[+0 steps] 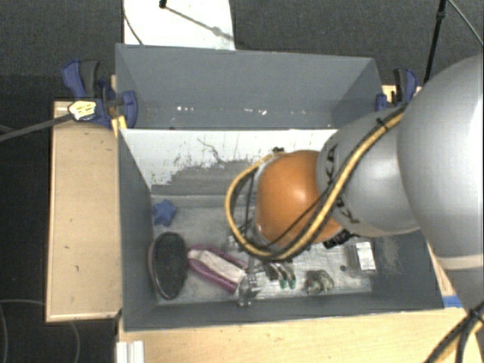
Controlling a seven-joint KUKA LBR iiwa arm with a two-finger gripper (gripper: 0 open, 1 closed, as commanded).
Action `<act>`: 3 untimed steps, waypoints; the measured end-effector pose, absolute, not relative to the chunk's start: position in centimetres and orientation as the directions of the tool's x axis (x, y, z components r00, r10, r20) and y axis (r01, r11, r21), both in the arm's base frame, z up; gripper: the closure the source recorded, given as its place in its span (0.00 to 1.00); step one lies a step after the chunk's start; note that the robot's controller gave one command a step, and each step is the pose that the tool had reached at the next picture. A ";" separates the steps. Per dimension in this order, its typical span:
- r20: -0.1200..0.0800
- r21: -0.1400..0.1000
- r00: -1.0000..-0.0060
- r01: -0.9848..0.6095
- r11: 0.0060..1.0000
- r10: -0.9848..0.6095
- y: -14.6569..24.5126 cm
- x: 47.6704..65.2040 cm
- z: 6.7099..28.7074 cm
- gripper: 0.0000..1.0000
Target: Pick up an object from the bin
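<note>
Light's pretty soft and even, coming from overhead by the look of it; the bin (242, 89) has its back wall lit flat, no hot spots; the pale floor just in front of that wall is the brightest patch inside; the bin's left wall sits a shade darker; the arm (446, 150) over the bin's right side carries a broad soft sheen; the orange cover (291, 191) mid-bin has a gentle highlight on top; under it shadow pools across the front of the floor; the dark oval thing (169, 263) in the front left corner goes nearly black; the white sheet (189, 13) behind the bin is blown out.
</note>
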State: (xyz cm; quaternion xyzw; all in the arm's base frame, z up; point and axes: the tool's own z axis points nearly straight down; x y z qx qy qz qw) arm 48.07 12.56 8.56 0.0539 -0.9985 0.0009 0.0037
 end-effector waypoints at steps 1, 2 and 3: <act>-0.003 0.002 -0.999 -0.047 0.999 -0.047 14.7 49.1 8.0 0.00; -0.003 0.002 -0.999 -0.042 0.999 -0.042 14.6 49.1 8.1 1.00; -0.009 0.002 -0.999 -0.053 0.999 -0.053 14.5 49.4 20.6 1.00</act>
